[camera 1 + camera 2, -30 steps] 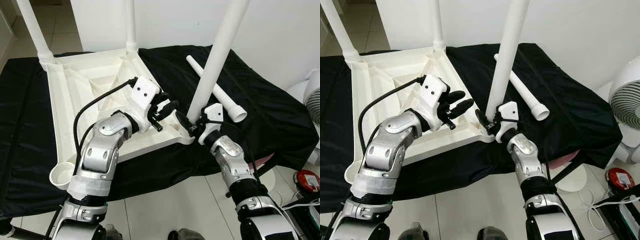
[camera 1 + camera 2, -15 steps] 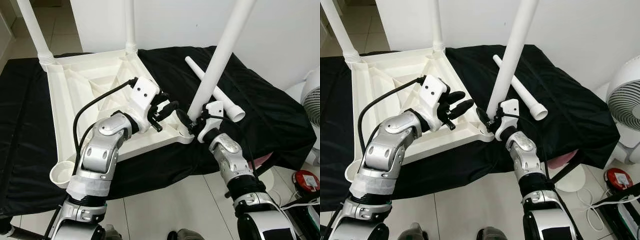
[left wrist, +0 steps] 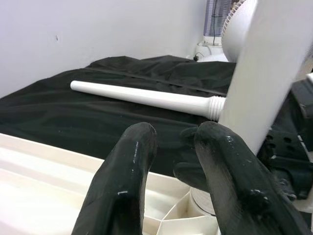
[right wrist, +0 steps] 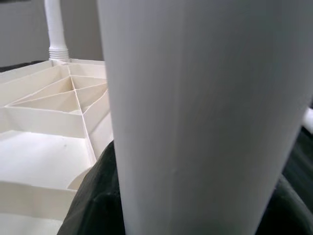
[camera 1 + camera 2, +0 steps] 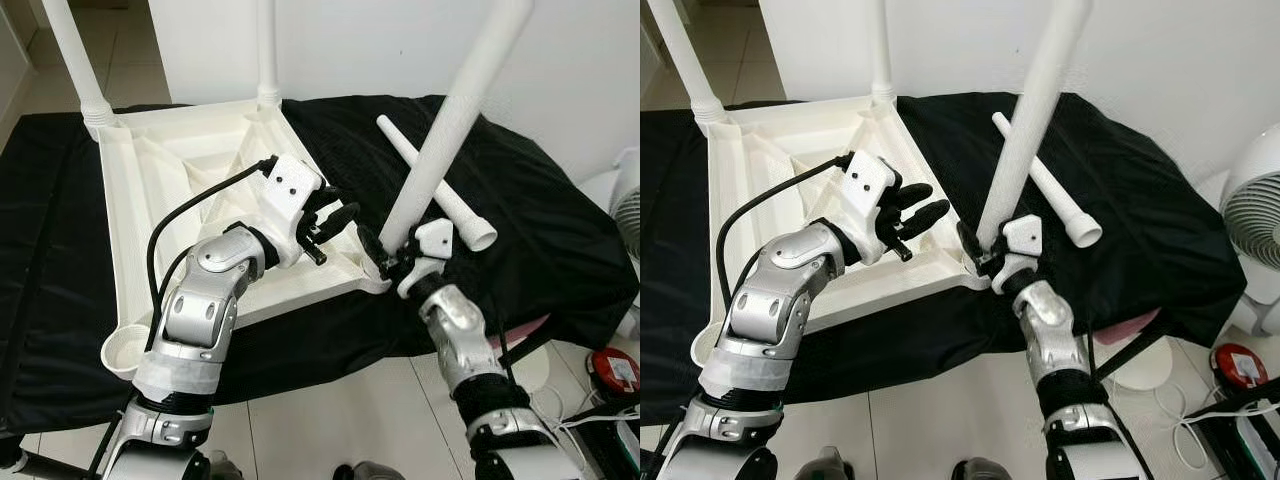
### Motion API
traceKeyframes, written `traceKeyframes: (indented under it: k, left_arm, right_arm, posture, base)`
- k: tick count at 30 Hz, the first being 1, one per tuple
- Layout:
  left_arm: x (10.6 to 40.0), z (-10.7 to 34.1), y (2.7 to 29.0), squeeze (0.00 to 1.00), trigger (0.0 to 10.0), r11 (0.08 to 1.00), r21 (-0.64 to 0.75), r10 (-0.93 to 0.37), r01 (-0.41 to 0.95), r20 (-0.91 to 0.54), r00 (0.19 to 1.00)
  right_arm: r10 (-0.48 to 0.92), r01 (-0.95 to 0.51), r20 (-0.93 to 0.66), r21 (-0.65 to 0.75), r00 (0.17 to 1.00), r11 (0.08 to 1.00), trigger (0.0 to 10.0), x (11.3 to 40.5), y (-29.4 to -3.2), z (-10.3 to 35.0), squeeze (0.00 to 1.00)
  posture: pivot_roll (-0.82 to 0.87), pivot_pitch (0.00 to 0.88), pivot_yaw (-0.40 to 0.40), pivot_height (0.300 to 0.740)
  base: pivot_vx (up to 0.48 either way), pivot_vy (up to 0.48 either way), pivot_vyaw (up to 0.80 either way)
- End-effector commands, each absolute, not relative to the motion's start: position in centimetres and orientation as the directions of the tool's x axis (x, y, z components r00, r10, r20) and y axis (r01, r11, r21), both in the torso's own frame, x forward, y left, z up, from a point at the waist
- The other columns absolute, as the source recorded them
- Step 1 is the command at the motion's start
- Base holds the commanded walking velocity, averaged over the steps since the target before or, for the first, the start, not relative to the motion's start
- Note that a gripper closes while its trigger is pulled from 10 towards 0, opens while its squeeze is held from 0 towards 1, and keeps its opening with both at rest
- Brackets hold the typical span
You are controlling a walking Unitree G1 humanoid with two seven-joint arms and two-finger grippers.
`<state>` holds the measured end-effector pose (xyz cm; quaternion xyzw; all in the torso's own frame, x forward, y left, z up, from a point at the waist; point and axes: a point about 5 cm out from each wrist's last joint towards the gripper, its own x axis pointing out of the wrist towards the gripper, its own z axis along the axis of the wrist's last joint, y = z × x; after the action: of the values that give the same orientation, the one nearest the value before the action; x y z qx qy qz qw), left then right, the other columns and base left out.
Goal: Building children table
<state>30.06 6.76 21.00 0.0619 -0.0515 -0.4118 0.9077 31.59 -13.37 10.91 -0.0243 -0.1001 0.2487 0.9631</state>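
Note:
The white table top (image 5: 180, 180) lies upside down on a black cloth (image 5: 540, 200). Two white legs (image 5: 75, 60) (image 5: 266, 50) stand in its far corners. My right gripper (image 5: 385, 255) is shut on the lower end of a third leg (image 5: 450, 130), which leans to the right with its foot at the near right corner socket (image 5: 372, 280). The right wrist view has this leg (image 4: 195, 98) close up. My left gripper (image 5: 335, 215) rests over the ribbed underside just left of that corner, open and holding nothing. A fourth leg (image 5: 465, 215) lies loose on the cloth.
The near left corner socket (image 5: 122, 350) has no leg in it. A white fan (image 5: 1250, 220) stands at the right beyond the cloth, with a red object (image 5: 1238, 365) and cables on the floor. A white wall runs behind the cloth-covered surface.
The leg in my right gripper has tipped further to the right while its foot stayed at the corner. My left arm has kept still.

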Motion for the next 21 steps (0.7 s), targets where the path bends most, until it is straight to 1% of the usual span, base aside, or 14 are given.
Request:
traceKeyframes:
  k: [1,8,11,15,19,21]
  left_arm:
    - [30.1,21.0,6.8,0.00,10.0,0.703,0.144,-0.708,0.696,0.053,0.704]
    - [30.2,21.1,6.8,0.00,10.0,0.702,0.145,-0.709,0.697,0.054,0.703]
    - [30.3,21.2,6.9,0.00,10.0,0.702,0.147,-0.709,0.697,0.056,0.703]
    - [30.3,21.2,6.9,0.00,10.0,0.702,0.148,-0.709,0.696,0.057,0.703]
    - [30.2,21.3,6.9,0.00,10.0,0.706,0.148,-0.705,0.693,0.060,0.706]
    - [30.2,21.3,6.9,0.00,10.0,0.706,0.148,-0.705,0.693,0.060,0.706]
  right_arm:
    - [0.504,-0.498,0.054,-0.091,0.862,0.862,10.0,30.6,-13.5,8.2,0.00]
    - [0.518,-0.512,0.022,-0.113,0.855,0.851,10.0,30.9,-13.7,8.1,0.00]
    - [0.557,-0.563,-0.085,-0.167,0.826,0.809,10.0,31.6,-13.5,7.8,0.00]
    - [0.567,-0.579,-0.117,-0.160,0.815,0.799,10.0,32.0,-13.3,7.8,0.00]
    - [0.598,-0.614,-0.150,-0.105,0.787,0.782,10.0,32.3,-13.1,8.0,0.00]
    - [0.598,-0.614,-0.150,-0.105,0.787,0.782,10.0,32.3,-13.1,8.0,0.00]
  posture:
    - [0.07,0.000,-0.039,0.740]
    - [0.06,0.000,-0.033,0.740]
    - [0.06,0.000,-0.034,0.740]
    - [0.07,0.000,-0.034,0.740]
    - [0.07,0.000,-0.036,0.740]
    - [0.07,0.000,-0.036,0.740]
  base:
    - [0.000,0.000,0.00]
    - [0.000,0.000,0.00]
    - [0.000,0.000,0.00]
    - [0.000,0.000,0.00]
    - [0.000,0.000,0.00]
    - [0.000,0.000,0.00]
